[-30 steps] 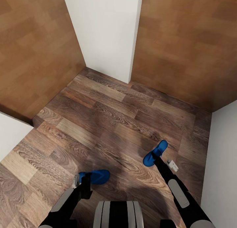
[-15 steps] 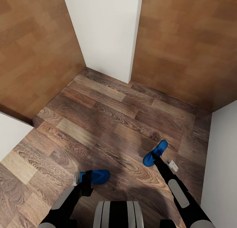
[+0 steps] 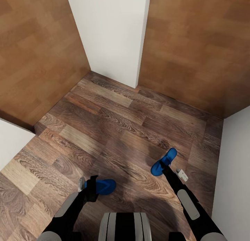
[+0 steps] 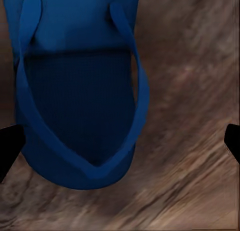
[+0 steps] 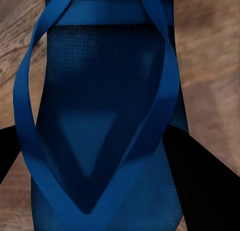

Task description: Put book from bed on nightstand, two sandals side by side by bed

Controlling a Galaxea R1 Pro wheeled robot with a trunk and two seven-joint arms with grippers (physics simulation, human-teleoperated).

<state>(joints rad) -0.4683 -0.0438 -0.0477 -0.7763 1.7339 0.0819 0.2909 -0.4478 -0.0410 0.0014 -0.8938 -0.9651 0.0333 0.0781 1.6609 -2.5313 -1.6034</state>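
One sandal is seen on the floor at the near left, under the wide-spread left end effector. The other sandal, near right, is clamped by the right end effector.

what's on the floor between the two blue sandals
Nothing but bare wood floor. In the head view, the stretch between the left sandal and the right sandal holds only dark planks with faint shadow.

Both arms black w/ grey panels: left arm, right arm. Small white block on right wrist. Trunk black w/ grey vertical strips. Gripper fingers black.
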